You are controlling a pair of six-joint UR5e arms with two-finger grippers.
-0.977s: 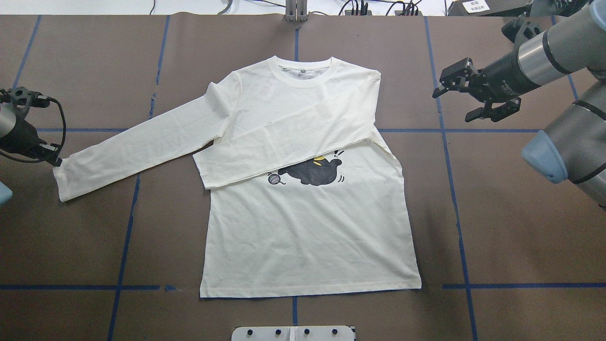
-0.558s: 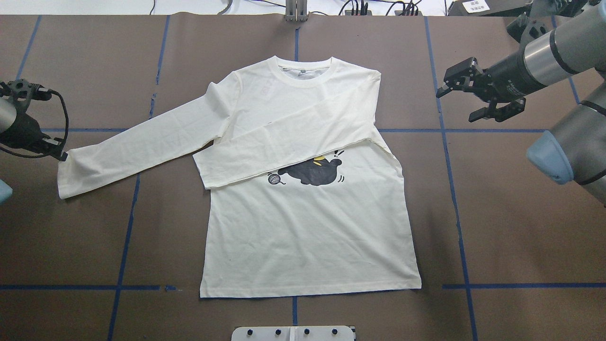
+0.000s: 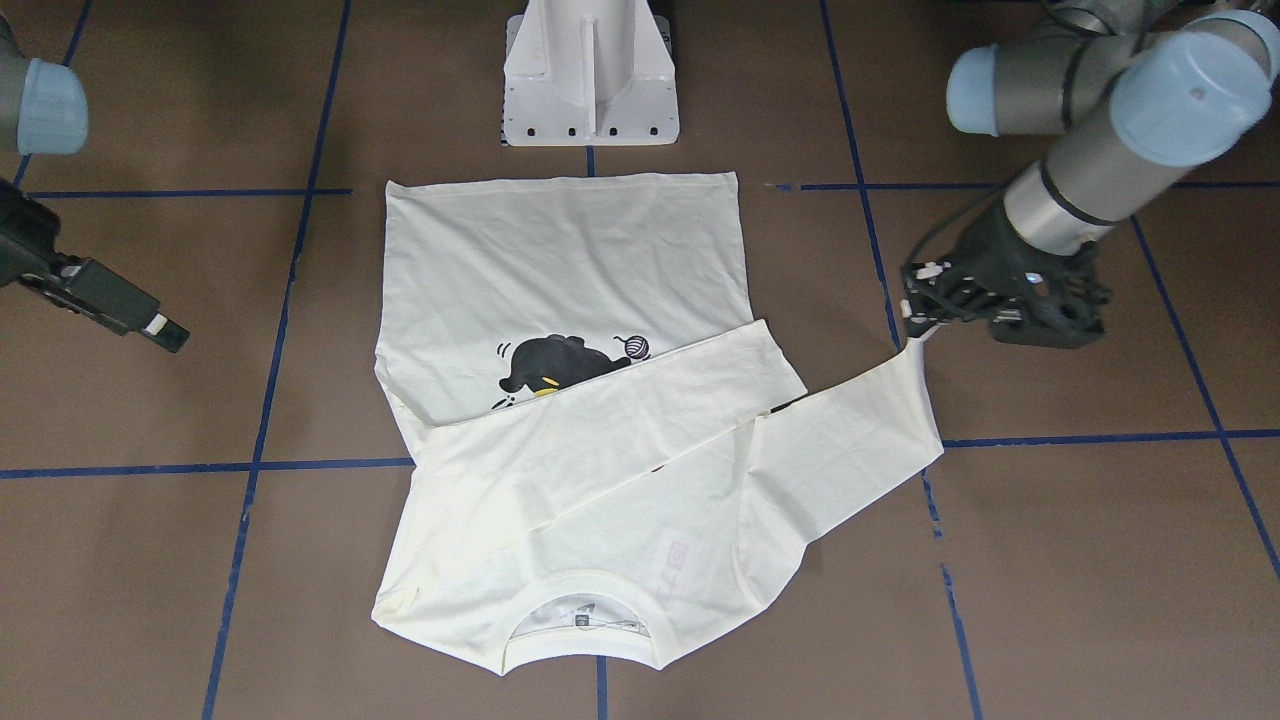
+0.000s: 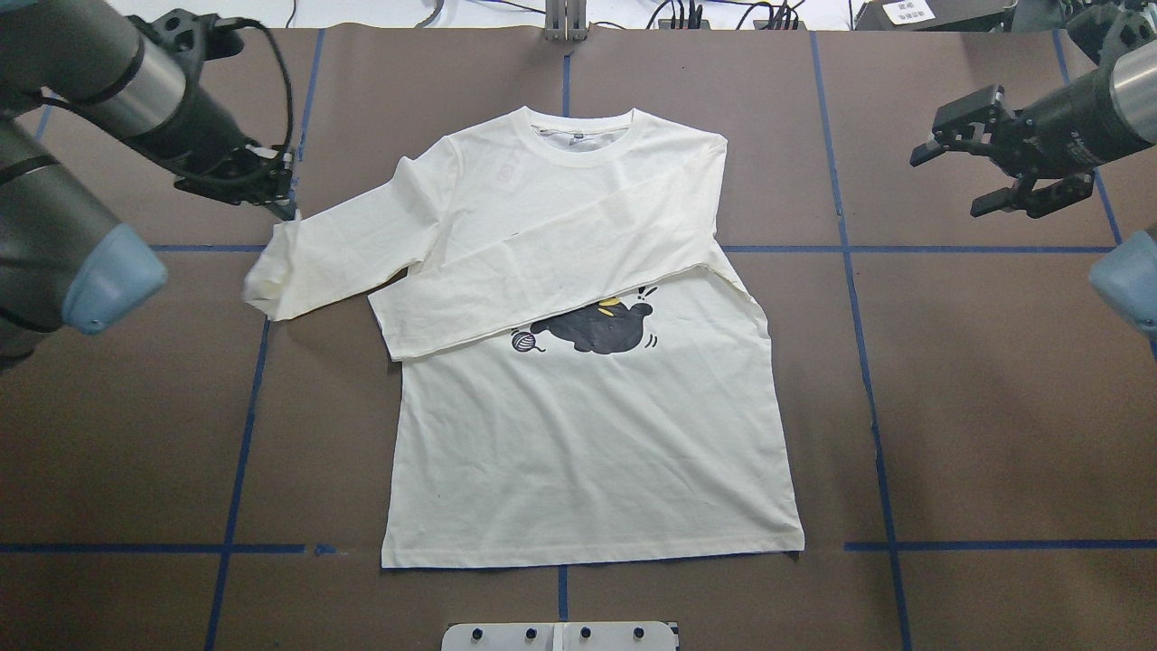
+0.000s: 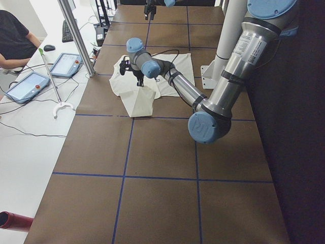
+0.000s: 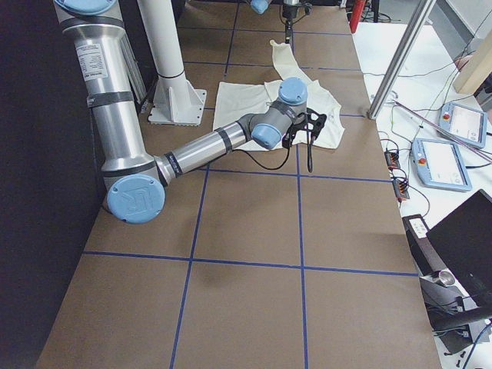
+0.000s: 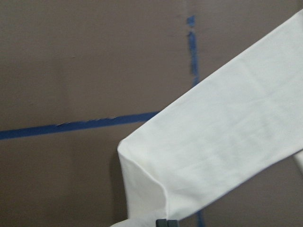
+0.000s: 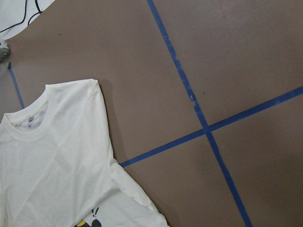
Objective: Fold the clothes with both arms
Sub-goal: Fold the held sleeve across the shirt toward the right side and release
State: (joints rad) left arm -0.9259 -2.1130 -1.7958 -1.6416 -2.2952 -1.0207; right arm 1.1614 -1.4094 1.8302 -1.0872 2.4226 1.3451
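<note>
A cream-white long-sleeved T-shirt point(image 4: 587, 452) lies flat and front up in the middle of my brown worktop point(image 4: 994, 407), which is marked into squares by blue tape lines point(image 4: 994, 545). Its collar point(image 4: 583, 136) points away from my base and its hem lies nearest to me.

The sleeve on my right side, the folded sleeve point(image 4: 542, 280), is laid slantwise across the chest. It covers the top of the black cat print point(image 4: 601, 330). The small yarn ball point(image 4: 522, 341) shows just beside the cat.

My left end effector point(image 4: 276, 194) is pinched closed on the cuff corner of the other sleeve, the raised sleeve point(image 4: 334, 262). The cuff end is lifted off the worktop and doubled back on itself, while the rest of that sleeve slopes down to the shoulder. My left wrist camera shows the raised sleeve hanging over the brown surface.

My right end effector point(image 4: 958, 176) hovers over bare worktop, well apart from the T-shirt, off its right shoulder. Its fingers are spread wide and hold nothing.
</note>
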